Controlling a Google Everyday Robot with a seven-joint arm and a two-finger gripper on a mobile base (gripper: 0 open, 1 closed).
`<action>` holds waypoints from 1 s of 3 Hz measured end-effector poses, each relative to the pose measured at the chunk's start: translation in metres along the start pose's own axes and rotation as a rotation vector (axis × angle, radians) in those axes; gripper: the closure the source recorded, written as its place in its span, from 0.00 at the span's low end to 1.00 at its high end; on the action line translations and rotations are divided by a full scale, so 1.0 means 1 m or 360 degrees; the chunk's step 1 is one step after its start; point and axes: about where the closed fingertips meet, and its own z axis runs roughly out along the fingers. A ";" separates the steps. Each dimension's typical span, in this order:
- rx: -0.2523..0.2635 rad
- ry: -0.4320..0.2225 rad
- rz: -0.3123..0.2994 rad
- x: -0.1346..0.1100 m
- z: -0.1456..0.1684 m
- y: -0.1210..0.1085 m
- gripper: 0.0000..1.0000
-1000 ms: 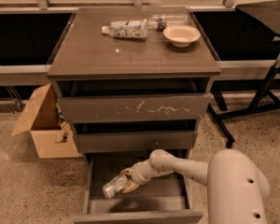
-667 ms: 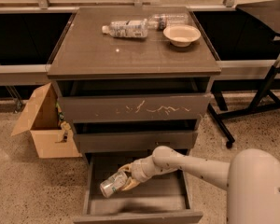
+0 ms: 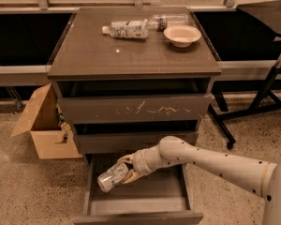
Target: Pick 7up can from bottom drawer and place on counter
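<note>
The bottom drawer [image 3: 136, 205] is pulled open at the foot of the dark grey cabinet. My gripper [image 3: 124, 170] reaches in from the right on a white arm and is shut on the silvery 7up can [image 3: 110, 176], which is tilted, its end pointing down-left. The can hangs over the left part of the drawer, above its floor. The counter [image 3: 131, 55] is the flat dark top of the cabinet, well above the gripper.
Two clear plastic bottles [image 3: 126, 28] lie at the back of the counter beside a white bowl [image 3: 182, 34]. An open cardboard box [image 3: 42, 125] stands on the floor left of the cabinet. A black stand's legs [image 3: 253, 111] are on the right. The top drawer front [image 3: 136, 109] has pale scratches.
The arm has lifted a good way, carrying the can with it; the can is still held and tilted the same way.
</note>
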 end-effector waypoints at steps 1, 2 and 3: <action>0.0007 -0.0004 -0.0001 -0.002 -0.003 0.000 1.00; 0.0105 -0.0057 -0.0016 -0.025 -0.052 -0.006 1.00; 0.0238 -0.0135 -0.0023 -0.072 -0.134 -0.025 1.00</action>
